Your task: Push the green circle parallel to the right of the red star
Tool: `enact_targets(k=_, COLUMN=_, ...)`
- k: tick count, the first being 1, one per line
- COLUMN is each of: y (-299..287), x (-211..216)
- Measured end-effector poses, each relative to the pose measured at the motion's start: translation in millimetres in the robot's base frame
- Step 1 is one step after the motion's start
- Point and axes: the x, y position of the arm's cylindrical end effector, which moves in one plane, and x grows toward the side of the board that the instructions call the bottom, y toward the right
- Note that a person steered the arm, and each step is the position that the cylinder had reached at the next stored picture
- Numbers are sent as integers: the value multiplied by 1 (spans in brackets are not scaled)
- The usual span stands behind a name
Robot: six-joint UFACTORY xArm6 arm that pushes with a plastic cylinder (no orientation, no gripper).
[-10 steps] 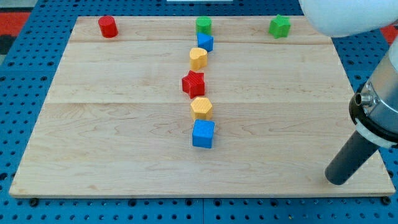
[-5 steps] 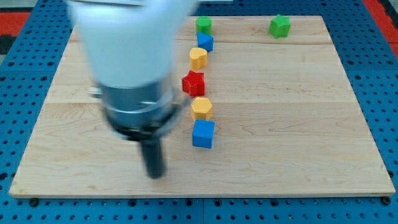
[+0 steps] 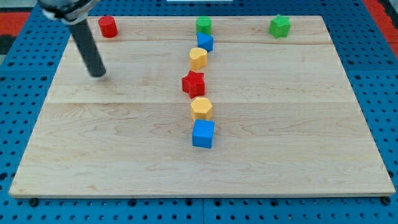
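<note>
The green circle (image 3: 203, 25) sits at the view's top centre of the wooden board. The red star (image 3: 193, 83) lies near the board's middle, below it in a column of blocks. My tip (image 3: 97, 74) rests on the board at the view's upper left, far left of the red star and well left and below the green circle, touching no block. The rod slants up toward the view's top left corner.
A blue block (image 3: 205, 42) and a yellow block (image 3: 198, 58) lie between the green circle and the red star. A yellow hexagon (image 3: 201, 107) and blue cube (image 3: 203, 134) lie below the star. A red cylinder (image 3: 108, 26) stands top left, a green star (image 3: 280, 26) top right.
My tip moved from the view's lower right, across the lower middle, to the upper left of the board. No block has moved.
</note>
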Motion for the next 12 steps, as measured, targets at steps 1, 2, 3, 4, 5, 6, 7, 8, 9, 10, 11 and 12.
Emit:
enact_targets(k=1, y=31, x=-51)
enact_targets(k=2, y=28, x=-76)
enact_targets(k=3, y=39, x=-113)
enact_targets(k=4, y=72, x=-136)
enact_targets(k=5, y=148, x=-152)
enact_targets(k=6, y=191, x=-148)
enact_targets(k=7, y=194, x=-133)
enact_targets(k=8, y=198, x=-134)
enact_targets(k=9, y=198, x=-139)
enact_targets(k=10, y=189, x=-120)
enact_targets(k=11, y=189, x=-119)
enact_targets(k=12, y=189, x=-119)
